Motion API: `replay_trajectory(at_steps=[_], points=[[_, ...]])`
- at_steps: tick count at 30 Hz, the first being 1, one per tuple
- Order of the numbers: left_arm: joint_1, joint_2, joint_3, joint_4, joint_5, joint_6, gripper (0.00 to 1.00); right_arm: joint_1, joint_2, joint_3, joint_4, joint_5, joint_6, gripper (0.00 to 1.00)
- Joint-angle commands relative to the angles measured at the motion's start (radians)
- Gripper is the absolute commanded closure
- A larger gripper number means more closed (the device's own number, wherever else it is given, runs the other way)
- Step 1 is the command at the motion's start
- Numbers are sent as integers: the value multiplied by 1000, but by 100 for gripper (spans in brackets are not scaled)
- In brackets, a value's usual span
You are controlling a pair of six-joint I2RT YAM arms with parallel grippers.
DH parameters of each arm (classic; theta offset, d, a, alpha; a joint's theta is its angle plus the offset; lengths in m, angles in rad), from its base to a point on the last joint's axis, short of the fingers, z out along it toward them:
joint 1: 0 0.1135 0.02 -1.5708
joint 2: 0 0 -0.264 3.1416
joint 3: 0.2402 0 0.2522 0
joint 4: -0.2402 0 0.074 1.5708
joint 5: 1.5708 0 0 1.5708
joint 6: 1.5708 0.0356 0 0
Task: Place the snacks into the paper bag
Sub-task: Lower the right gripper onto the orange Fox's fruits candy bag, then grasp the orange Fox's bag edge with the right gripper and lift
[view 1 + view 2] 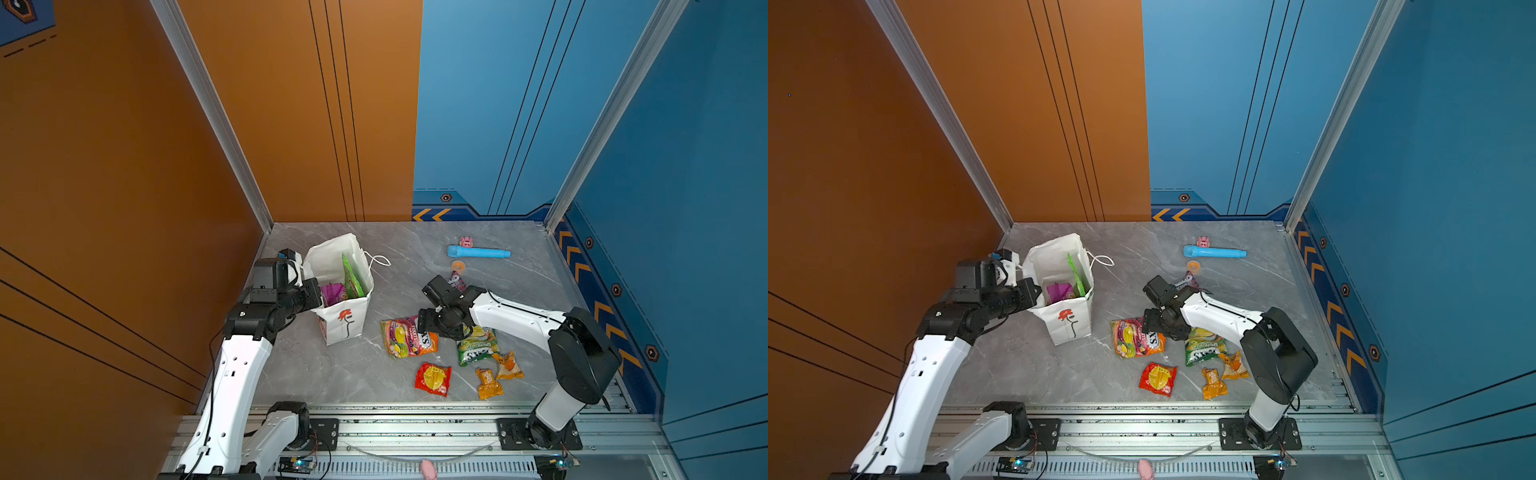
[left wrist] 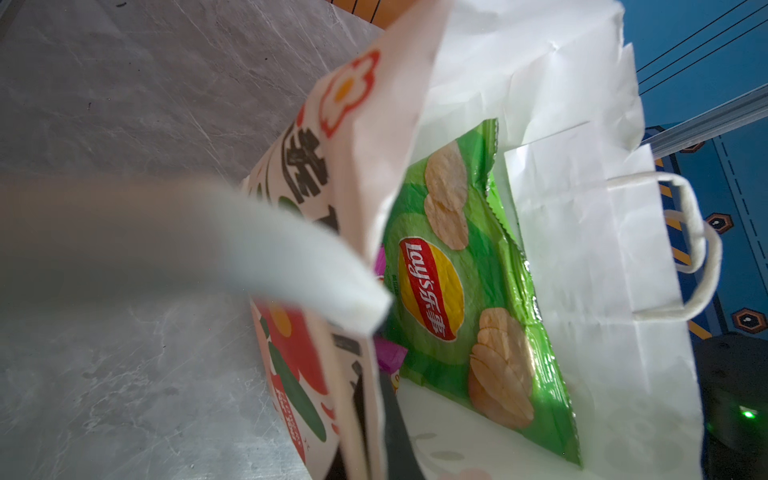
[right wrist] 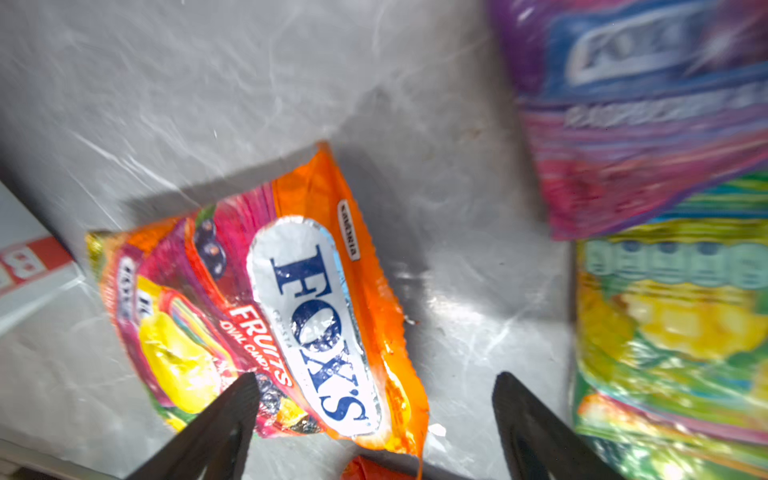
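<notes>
1. Right gripper (image 3: 376,376) gapes wide, empty: one fingertip (image 3: 237,399) over the orange candy bag (image 3: 291,299), its partner off the edge.
2. Left gripper (image 1: 311,292) clamps the paper bag (image 1: 344,328)'s rim, left of that packet.

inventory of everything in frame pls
paper bag: 1, white, red flower print, upright, table left
green chips bag: 1, green, inside paper bag
purple packet: 1, purple, inside paper bag
orange candy bag: 1, orange, table centre
green candy bag: 1, green, right of it
purple candy bag: 1, purple, partly behind right arm
red packet: 1, red, front centre
small wrappers: 2, orange-yellow, front right
blue cylinder: 1, blue, back right
pink toy: 1, pink, behind cylinder
small round object: 1, orange, before cylinder
table: 1, grey marble
left tool: 1, black, shut on paper bag rim
right tool: 1, black, open over orange candy bag
</notes>
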Motion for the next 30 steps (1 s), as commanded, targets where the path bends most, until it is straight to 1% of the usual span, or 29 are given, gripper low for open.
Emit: replay_trajectory(at_steps=[1, 4, 9, 12, 14, 16, 18, 19, 20, 23, 25, 30], points=[[6, -9, -2, 85, -12, 19, 100, -12, 6, -39, 57, -59, 35, 17], [6, -5, -2, 84, -16, 19, 100, -15, 19, -56, 104, -96, 53, 22], [6, -6, -3, 81, -31, 19, 100, -10, 45, -62, 100, -111, 47, 27], [7, 0, -2, 81, -27, 17, 100, -4, 74, -61, 119, -149, 48, 30], [6, 1, -3, 81, -26, 17, 100, 3, 103, -45, 121, -179, 44, 34], [6, 0, -3, 81, -27, 18, 100, 13, 119, -32, 114, -179, 39, 37], [6, 3, -4, 81, -28, 17, 100, 21, 128, -24, 110, -180, 35, 43], [6, 3, -4, 81, -28, 17, 100, 24, 132, -20, 107, -177, 35, 47], [6, 5, -4, 81, -27, 18, 100, 26, 135, -19, 106, -175, 35, 55], [6, 6, -4, 81, -24, 18, 100, 27, 134, -15, 103, -168, 35, 68], [6, 6, -4, 81, -24, 17, 100, 28, 132, -15, 98, -162, 35, 75], [6, 12, -2, 81, -18, 19, 100, 28, 110, -10, 79, -136, 30, 84]])
